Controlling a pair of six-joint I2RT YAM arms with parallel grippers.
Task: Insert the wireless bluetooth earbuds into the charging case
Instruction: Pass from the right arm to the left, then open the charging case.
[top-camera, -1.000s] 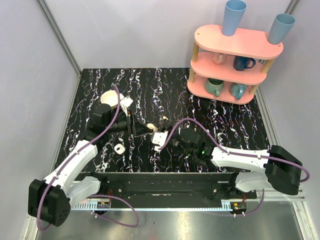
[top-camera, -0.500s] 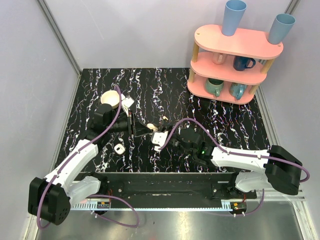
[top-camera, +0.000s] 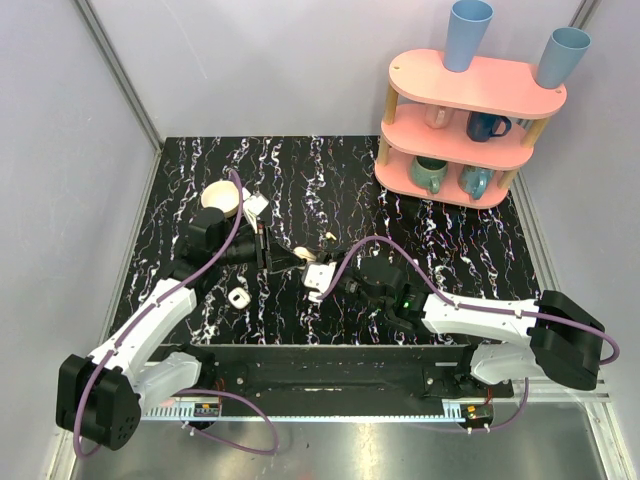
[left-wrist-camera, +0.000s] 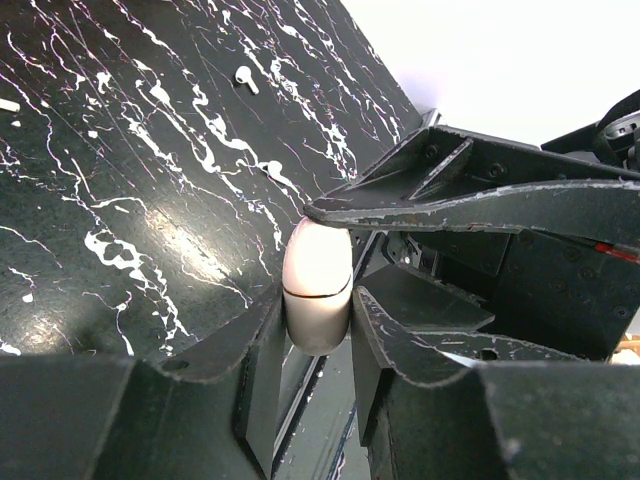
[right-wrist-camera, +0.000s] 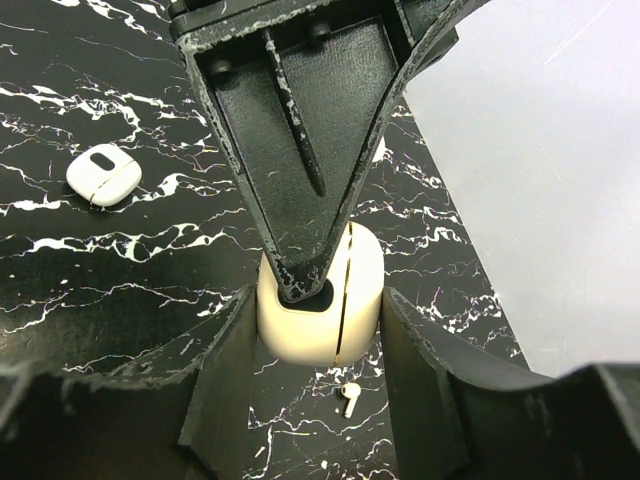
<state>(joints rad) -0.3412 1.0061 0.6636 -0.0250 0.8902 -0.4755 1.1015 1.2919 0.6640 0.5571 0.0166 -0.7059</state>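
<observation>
The cream charging case hangs just above the black marble table near its middle, held from both sides. My left gripper is shut on the charging case across its thin faces. My right gripper is shut on the charging case across its width. The case's lid seam looks closed. The left gripper's fingers reach over the case's dark front in the right wrist view. One tiny white earbud lies on the table under the case. Another earbud lies farther off.
A second white case with a dark centre lies left of the grippers, and there is a pale bowl. A pink shelf with mugs and blue cups stands at the back right.
My left gripper's fingers have stayed closed on the charging case. Both arms and the case have stayed almost in place.
</observation>
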